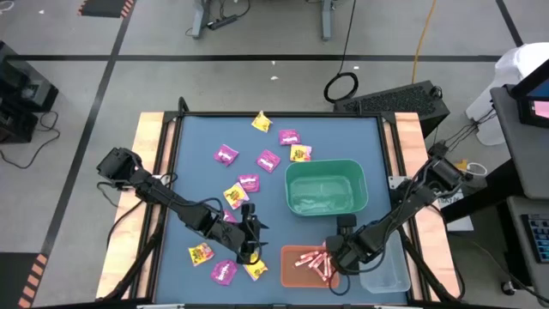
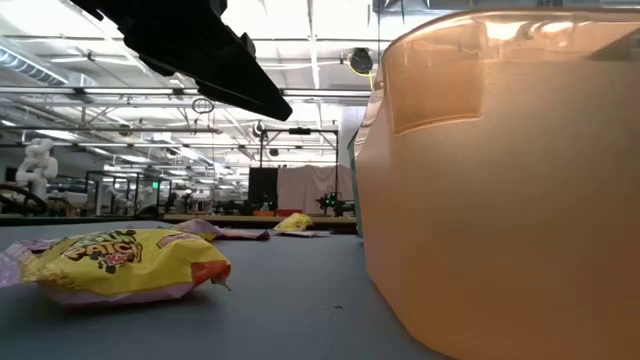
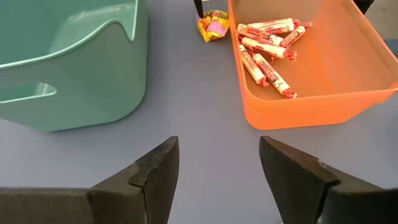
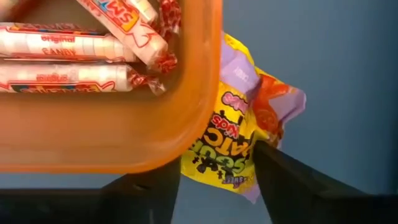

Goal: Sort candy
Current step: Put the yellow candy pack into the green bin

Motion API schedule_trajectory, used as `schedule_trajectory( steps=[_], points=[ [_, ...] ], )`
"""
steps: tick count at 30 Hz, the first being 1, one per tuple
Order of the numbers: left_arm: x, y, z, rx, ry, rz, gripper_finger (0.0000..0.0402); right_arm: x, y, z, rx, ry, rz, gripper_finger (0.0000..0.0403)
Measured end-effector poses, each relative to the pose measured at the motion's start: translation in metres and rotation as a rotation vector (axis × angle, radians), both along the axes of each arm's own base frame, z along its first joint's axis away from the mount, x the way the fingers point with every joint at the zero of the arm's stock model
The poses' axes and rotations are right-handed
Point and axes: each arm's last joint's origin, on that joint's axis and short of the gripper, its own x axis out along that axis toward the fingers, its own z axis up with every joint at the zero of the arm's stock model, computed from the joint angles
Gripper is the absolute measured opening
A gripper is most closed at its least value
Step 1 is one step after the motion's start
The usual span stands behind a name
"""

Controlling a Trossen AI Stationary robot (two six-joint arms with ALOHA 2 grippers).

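High view: magenta packets (image 1: 268, 160) and yellow packets (image 1: 262, 122) are scattered over the surface (image 1: 193, 154) from 7 to 11 o'clock of the green bin (image 1: 326, 187). The left pincer (image 1: 250, 249) is held apart and empty among the packets at 7 o'clock; the right pincer (image 1: 336, 257) is seen over the orange bin (image 1: 296, 268), where the sticks (image 1: 314, 263) lie.

Low view: a yellow packet (image 2: 120, 264) lies at 9 o'clock of the orange bin (image 2: 500, 200).

Left wrist view: the fingers (image 3: 155, 171) are spread wide, nothing between them.

Right wrist view: the fingers (image 4: 292, 177) are parted and empty above a yellow packet (image 4: 239, 146) lying beside the orange bin (image 4: 186, 124).
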Motion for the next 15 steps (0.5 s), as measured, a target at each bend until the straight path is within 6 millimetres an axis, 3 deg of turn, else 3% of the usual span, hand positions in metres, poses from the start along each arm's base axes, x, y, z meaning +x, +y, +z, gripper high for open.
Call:
schedule_trajectory(
  steps=[8,15],
  points=[
    [-0.001,-0.002,0.0,-0.001,0.0,-0.006,0.0228,-0.002,-0.001,0.007,0.014,-0.009,-0.003,0.0091],
    [-0.001,-0.002,0.0,0.001,0.0,-0.008,0.0228,-0.003,-0.003,0.012,0.021,-0.016,-0.004,0.0044]
  ],
)
